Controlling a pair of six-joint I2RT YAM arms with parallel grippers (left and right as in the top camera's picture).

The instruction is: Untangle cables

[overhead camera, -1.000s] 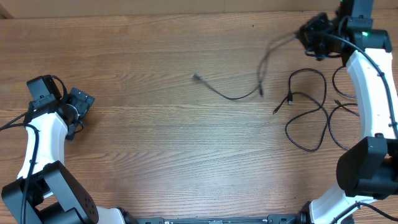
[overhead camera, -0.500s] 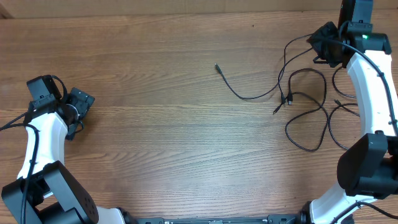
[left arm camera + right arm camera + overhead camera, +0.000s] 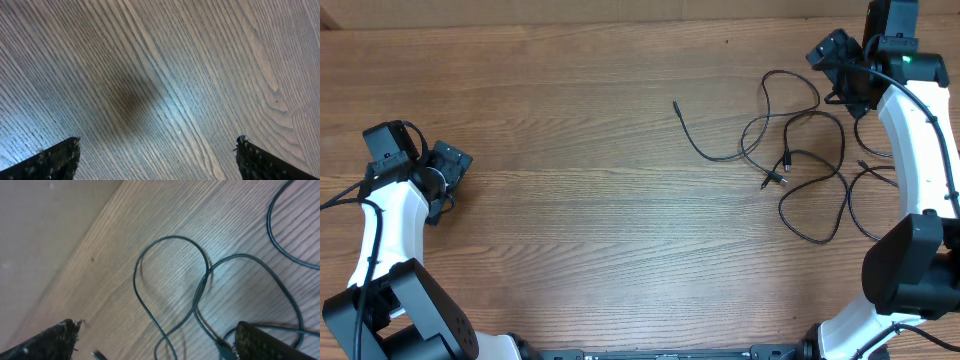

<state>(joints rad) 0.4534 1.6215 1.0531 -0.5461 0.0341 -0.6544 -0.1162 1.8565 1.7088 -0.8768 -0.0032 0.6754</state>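
Several thin black cables lie loose on the right part of the wooden table. One strand (image 3: 712,158) runs from a small plug at mid-table into a loop near the far edge. A second cable (image 3: 814,241) curves in wide loops beside it, with plug ends between them. My right gripper (image 3: 838,55) hovers open over the far loop. In the right wrist view that loop (image 3: 172,237) lies flat on the wood under my right gripper (image 3: 156,328), and no strand is held. My left gripper (image 3: 447,163) stands open at the far left, and my left gripper (image 3: 159,141) shows only bare wood.
The table's far edge (image 3: 620,22) runs just behind the right gripper and shows as a pale band (image 3: 45,240) in the right wrist view. My right arm (image 3: 920,150) stretches along the right side, over part of another cable strand (image 3: 865,165).
My right gripper was shut on a raised strand and has opened. The strand has dropped onto the table, and its free plug end has slid to the right.
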